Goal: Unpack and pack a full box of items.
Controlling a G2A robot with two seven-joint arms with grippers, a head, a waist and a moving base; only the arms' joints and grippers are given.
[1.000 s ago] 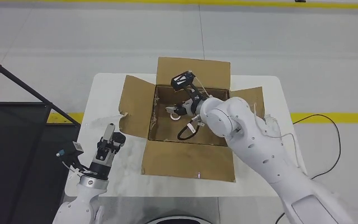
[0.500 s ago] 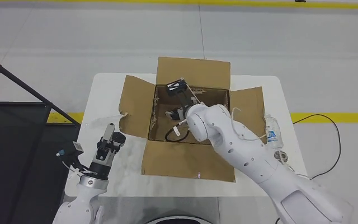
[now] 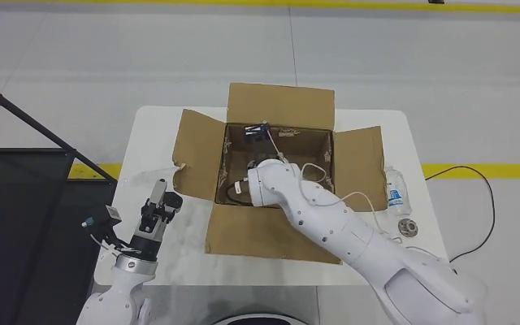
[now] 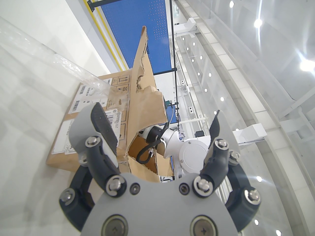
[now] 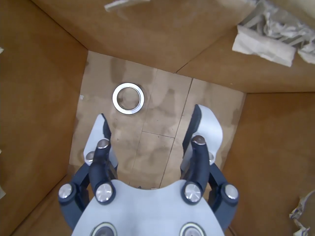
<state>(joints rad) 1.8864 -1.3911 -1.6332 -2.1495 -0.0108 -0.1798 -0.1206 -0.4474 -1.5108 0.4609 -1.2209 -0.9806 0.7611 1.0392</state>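
Right end effector [image 5: 150,114] deep inside the cardboard box [image 5: 37,74], fingers spread apart, holding nothing, pointing at the box floor. Just beyond the fingertips, a metal ring [image 5: 128,97] flat on that floor, near one corner, apart from both fingers. Higher up, torn white paper scraps [image 5: 265,42] stuck on the inner walls. Left end effector [image 4: 157,111] also spread apart and empty, outside the box, low over the table [image 3: 146,138], beside the torn side flap [image 3: 199,154]. On the table at the opposite side of the box, a small bottle [image 3: 394,191] lying down, with a small round part [image 3: 404,227] near it.
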